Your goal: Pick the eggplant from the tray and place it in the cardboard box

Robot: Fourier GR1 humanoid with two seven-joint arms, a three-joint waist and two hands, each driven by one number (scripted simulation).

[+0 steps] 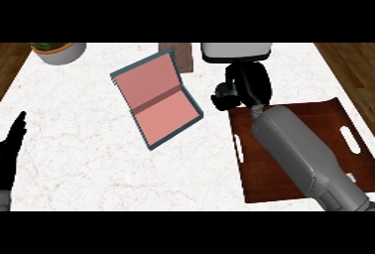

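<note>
While your right hand (pixel 245 84) hangs beyond the far edge of the brown tray (pixel 322 149), its fingers are curled around something dark — you cannot tell from the head view whether that is the eggplant, which shows nowhere else. The cardboard box (pixel 157 101), open with a pink inside and teal rim, lies tilted on the white desk (pixel 81 149), just left of that hand. Your left hand (pixel 11 149) rests at the left edge, fingers straight and up. A potted plant (pixel 58 50) sits at the far left corner.
</note>
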